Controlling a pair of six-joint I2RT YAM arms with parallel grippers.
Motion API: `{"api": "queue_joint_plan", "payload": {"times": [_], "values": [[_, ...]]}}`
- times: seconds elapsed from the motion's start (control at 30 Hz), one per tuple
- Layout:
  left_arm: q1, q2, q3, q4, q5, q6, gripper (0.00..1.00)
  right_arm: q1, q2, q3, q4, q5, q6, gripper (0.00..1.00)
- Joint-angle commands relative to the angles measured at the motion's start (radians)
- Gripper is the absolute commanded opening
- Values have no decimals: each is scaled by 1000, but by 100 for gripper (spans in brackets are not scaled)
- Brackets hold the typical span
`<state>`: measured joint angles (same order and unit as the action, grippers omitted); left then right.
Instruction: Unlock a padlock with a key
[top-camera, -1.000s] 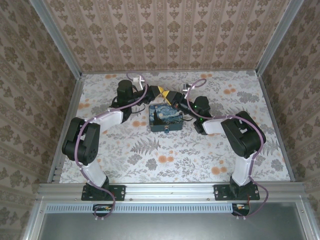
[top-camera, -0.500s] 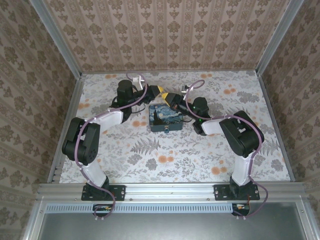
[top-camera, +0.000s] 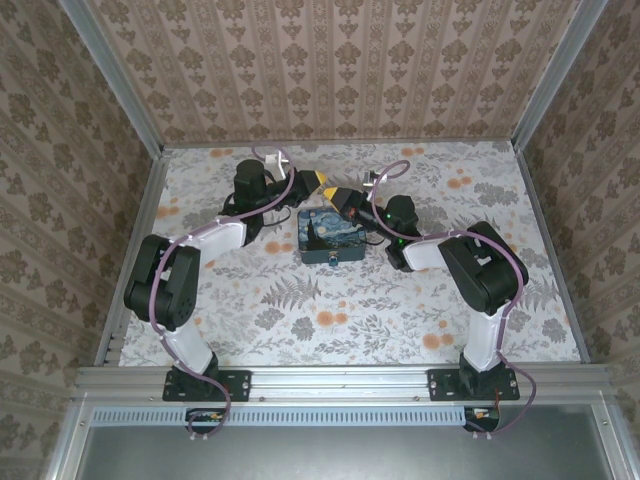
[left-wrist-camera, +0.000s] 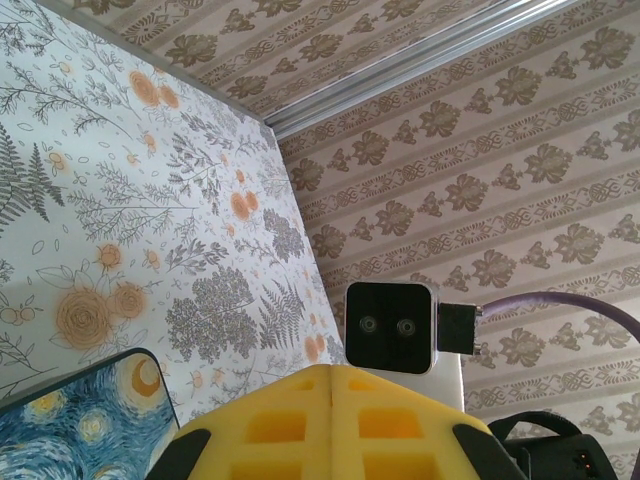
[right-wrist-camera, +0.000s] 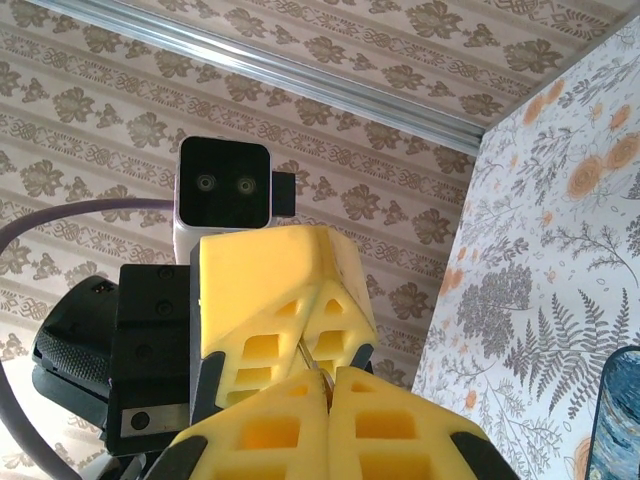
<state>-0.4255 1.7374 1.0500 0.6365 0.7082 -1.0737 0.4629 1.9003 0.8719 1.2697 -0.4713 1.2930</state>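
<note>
**Fingers tip to tip over a sliver of key: a handover that could drop it**

On the floral counter the blue swirl-painted tin box sits between the two arms. Both sets of fingers are raised just beyond its far edge.

The left fingers are pressed flat together with no gap at the seam. The right fingers are pressed shut as well. The two pairs meet nose to nose, touching or very nearly so.

The padlock is probably the small fitting at the box's near wall, well apart from both pairs of fingers. It is too small to make out its shackle or keyhole.

The key appears as a thin metallic sliver running from the left tips down into the right seam. I cannot tell which pair truly grips it.

The main risk, as I judge it, is the release. If the left fingers part before the right ones have a firm bite, the key falls onto the patterned counter, where a sliver that thin would be hard to find. A shallow or skewed pinch could let it twist, so that it reaches the keyhole crooked. The box is also loose on the counter, so a push at the padlock could slide it away.
</note>
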Motion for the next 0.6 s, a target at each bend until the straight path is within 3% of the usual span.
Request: {"api": "queue_joint_plan", "payload": {"times": [0.0,0.23,0.33,0.4,0.5,0.57], "values": [[-4,-20,1,37,-5,-10,0,-3,4,-19,51,22,-1,0],[-11,-37,-18,28,-8,-5,0,-7,-16,-37,56,28,2,0],[-11,-47,-30,5,-17,11,15,-7,-32,-65,57,31,-4,0],[-11,-58,-37,-22,-27,26,34,-7,-48,-92,54,35,-14,0],[-6,-78,-47,-65,-36,49,52,-16,-62,-132,36,28,-20,0],[-2,-93,-53,-98,-41,70,59,-33,-73,-162,17,24,-22,0]]}}
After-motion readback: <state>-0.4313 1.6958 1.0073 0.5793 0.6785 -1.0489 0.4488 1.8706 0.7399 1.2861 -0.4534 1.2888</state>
